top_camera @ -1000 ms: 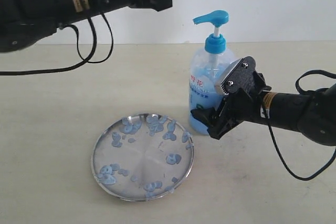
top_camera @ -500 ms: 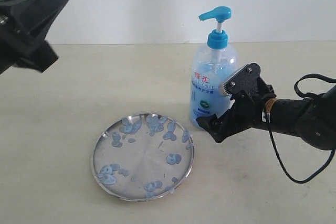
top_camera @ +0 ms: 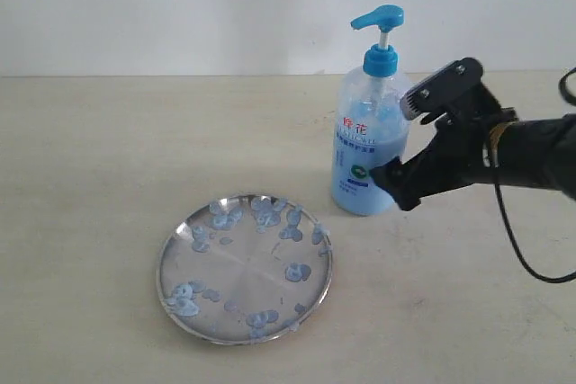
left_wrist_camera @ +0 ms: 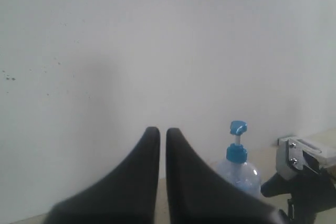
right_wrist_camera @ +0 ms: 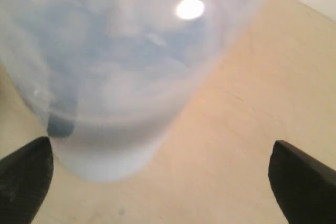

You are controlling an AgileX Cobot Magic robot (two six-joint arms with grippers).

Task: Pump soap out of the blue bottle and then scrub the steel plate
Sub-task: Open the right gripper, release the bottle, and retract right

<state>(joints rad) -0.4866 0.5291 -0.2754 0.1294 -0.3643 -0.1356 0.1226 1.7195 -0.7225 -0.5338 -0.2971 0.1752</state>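
The blue bottle point(top_camera: 367, 146) stands upright behind and to the right of the steel plate point(top_camera: 241, 269), its pump head point(top_camera: 378, 17) raised and light blue soap point(top_camera: 364, 193) filling most of it. Pale blue soap blobs point(top_camera: 297, 272) dot the plate. My right gripper point(top_camera: 402, 137) is open at the bottle's right side, the lower finger point(top_camera: 391, 177) by its lower half. In the right wrist view the bottle point(right_wrist_camera: 126, 61) looms just beyond that gripper's point(right_wrist_camera: 163, 177) wide-apart fingers. My left gripper point(left_wrist_camera: 158, 129) is shut, empty, raised and out of the exterior view; its wrist view sees the bottle point(left_wrist_camera: 237, 169) far off.
The beige table point(top_camera: 108, 159) runs back to a white wall point(top_camera: 180, 6). A black cable point(top_camera: 517, 240) loops from the right arm down over the table at the right edge.
The left arm swung out of the exterior view to the left. The right gripper drew back to the right, and the bottle shifted slightly right and away with it.
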